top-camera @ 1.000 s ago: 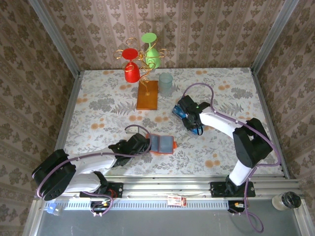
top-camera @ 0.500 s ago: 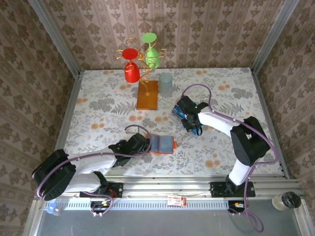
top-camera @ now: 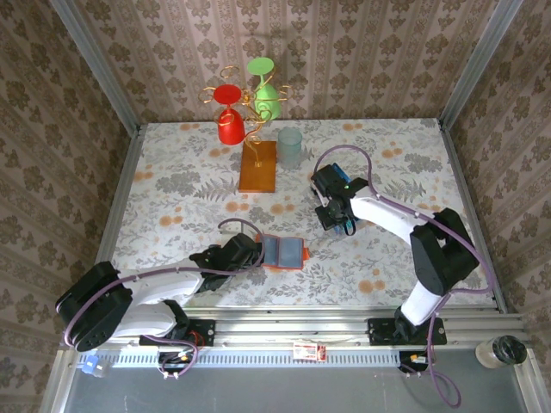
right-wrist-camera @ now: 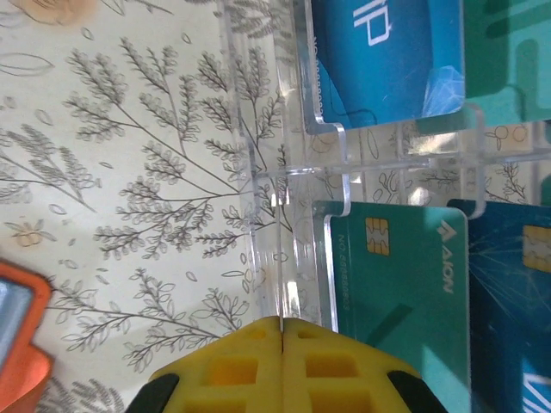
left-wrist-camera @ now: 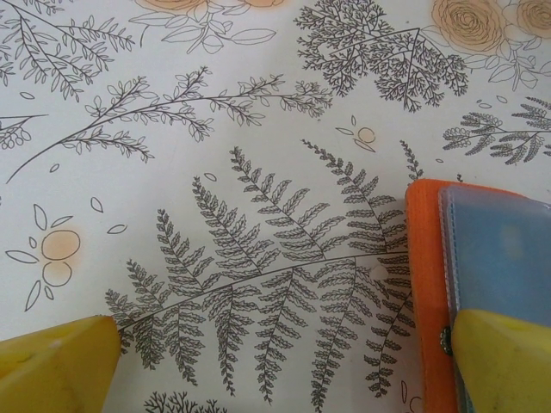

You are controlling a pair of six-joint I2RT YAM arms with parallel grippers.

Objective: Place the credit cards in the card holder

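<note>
The card holder (top-camera: pixel 284 252) lies open on the flowered table, orange with a clear pocket (left-wrist-camera: pixel 495 245) inside. My left gripper (top-camera: pixel 250 251) (left-wrist-camera: pixel 275 366) is open at its left edge; one yellow fingertip (left-wrist-camera: pixel 504 361) rests over the holder by the snap, the other (left-wrist-camera: pixel 52 366) over bare table. The credit cards (top-camera: pixel 346 226) stand in a clear acrylic rack (right-wrist-camera: pixel 275 181): a blue one (right-wrist-camera: pixel 387 60), a teal chip card (right-wrist-camera: pixel 396 267) and a dark blue one (right-wrist-camera: pixel 516 292). My right gripper (top-camera: pixel 334 211) (right-wrist-camera: pixel 282 340) is shut above the rack, beside the teal card.
A gold wire stand (top-camera: pixel 245 103) with a red and a green cup rises at the back on an orange-brown base (top-camera: pixel 258 165). A pale translucent cup (top-camera: pixel 290 148) stands beside it. An orange corner of the card holder (right-wrist-camera: pixel 17 335) lies left of the rack.
My right gripper has closed and turned slightly over the card rack. The left arm and the card holder have not moved.
</note>
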